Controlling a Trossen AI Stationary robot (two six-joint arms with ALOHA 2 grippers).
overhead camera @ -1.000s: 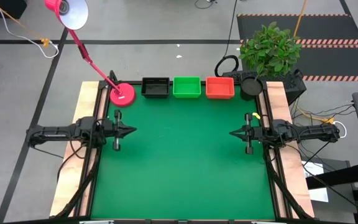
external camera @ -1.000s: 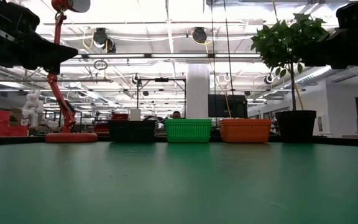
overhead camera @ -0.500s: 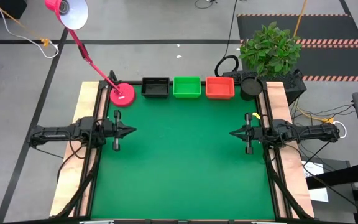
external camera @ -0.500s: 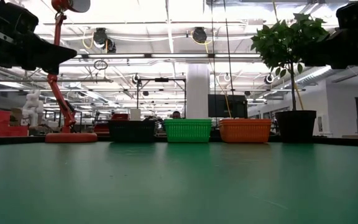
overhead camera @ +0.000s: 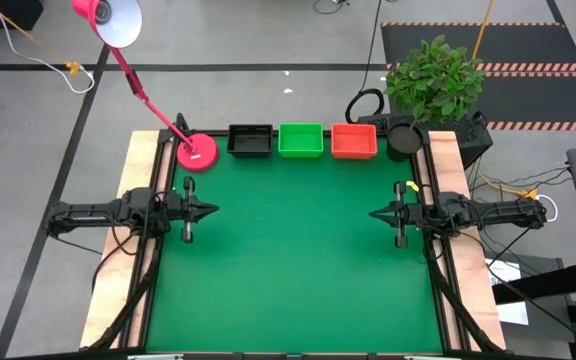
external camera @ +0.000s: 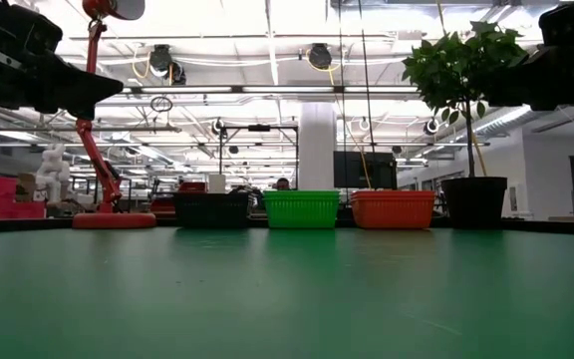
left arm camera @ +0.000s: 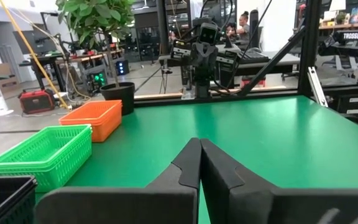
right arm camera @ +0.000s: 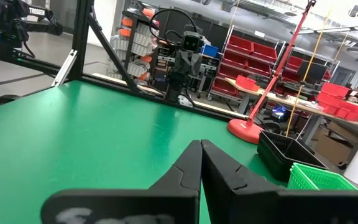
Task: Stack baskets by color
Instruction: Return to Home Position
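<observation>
The green tabletop point(overhead camera: 298, 260) carries all task items along its far edge; its centre holds nothing.

The left arm point(overhead camera: 108, 213) lies over the left tabletop edge and the right arm point(overhead camera: 478, 213) over the right edge. They point toward each other and are well apart.

A potted plant point(overhead camera: 434, 75) stands at the far right corner, its dark pot point(overhead camera: 404, 135) just beside the orange-red basket. A pink lamp base point(overhead camera: 197, 153) sits at the far left corner, near the black basket.

Basket positions, left to right in the high view:
- black basket point(overhead camera: 250, 140)
- green basket point(overhead camera: 300, 140)
- orange-red basket point(overhead camera: 353, 141)

The three stand in one row, side by side and close together. In the left wrist view the green basket point(left arm camera: 39, 155) shows more than one rim, one nested in another.

Left gripper point(overhead camera: 214, 209): raised above the tabletop, well apart from the baskets. Its fingers are clenched tip to tip with nothing between them, as the left wrist view confirms point(left arm camera: 200, 144).

Right gripper point(overhead camera: 372, 214): raised above the tabletop, opposite the left gripper. Its fingers are likewise pressed together and empty point(right arm camera: 201, 145).
</observation>
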